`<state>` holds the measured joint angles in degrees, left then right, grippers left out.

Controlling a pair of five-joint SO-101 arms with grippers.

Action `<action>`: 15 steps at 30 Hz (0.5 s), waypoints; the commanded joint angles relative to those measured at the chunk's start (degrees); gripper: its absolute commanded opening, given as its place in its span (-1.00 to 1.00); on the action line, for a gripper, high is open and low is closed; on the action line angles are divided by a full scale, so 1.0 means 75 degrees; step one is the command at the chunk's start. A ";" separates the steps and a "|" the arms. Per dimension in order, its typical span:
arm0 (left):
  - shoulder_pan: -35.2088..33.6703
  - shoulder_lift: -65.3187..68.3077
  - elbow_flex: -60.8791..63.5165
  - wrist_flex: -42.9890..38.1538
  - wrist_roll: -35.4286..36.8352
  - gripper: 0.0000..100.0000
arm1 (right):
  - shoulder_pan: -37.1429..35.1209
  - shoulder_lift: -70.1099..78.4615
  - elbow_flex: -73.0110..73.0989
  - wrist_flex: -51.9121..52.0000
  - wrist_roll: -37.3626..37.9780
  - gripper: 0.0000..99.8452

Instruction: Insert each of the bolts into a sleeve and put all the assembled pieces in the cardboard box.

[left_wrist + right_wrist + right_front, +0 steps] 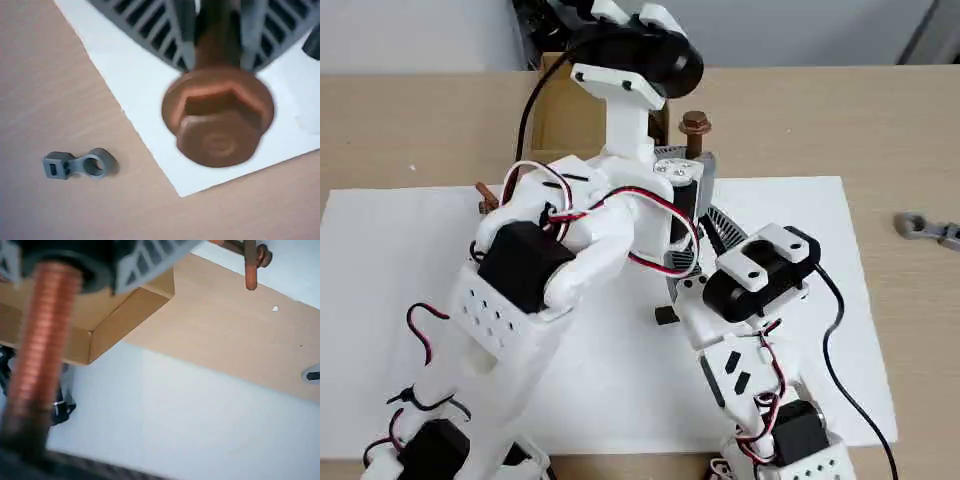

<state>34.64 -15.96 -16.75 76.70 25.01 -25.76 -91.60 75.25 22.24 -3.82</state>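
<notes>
Clamping the bolt (218, 122) by its shank just behind the hex head, the L gripper (217, 45) is closed down to about shank width, w/ a grey ribbed finger on each side. In the high view the bolt's long axis runs away from the arm bases. The head sticks out past the L gripper (685, 168) on the far side. The threaded shank (42, 335) leads back through it toward the R gripper (717, 230).

In the right wrist view the thread's near end runs into a dark blur close to the camera. Whether the R gripper is clamped on it or just next to it can't be told.

The box (125, 310) is just beside the L gripper, on the side away from the R arm, and its open corner is near the upper shank. In the high view most of the box (555, 120) is hidden behind the L arm.

A 2nd bolt (250, 262) lies well apart from both grippers, past the box side, at the sheet (400, 280) edge. Its tip also peeks out beside the L arm in the high view (486, 196).

One grey sleeve (80, 165) lies flat on the bare table (820, 110), off the sheet. It is well apart from the L gripper on the R arm's side, w/ its ring end toward the sheet. The high view shows it (923, 227) too.
</notes>
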 commanded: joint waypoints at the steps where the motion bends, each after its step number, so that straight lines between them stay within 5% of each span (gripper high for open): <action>1: -0.0199 -0.0293 -0.0041 -0.0211 -0.0047 -0.99 | 0.0041 -0.0088 -0.0094 -0.0147 0.0035 -0.99; 15: -0.0188 -0.0281 0.0229 -0.0211 -0.0012 -0.99 | 0.0041 -0.0088 -0.0094 -0.0135 -0.0270 -0.99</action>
<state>33.14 -16.04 -15.52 76.62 25.01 -26.02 -91.60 75.34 22.33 -4.09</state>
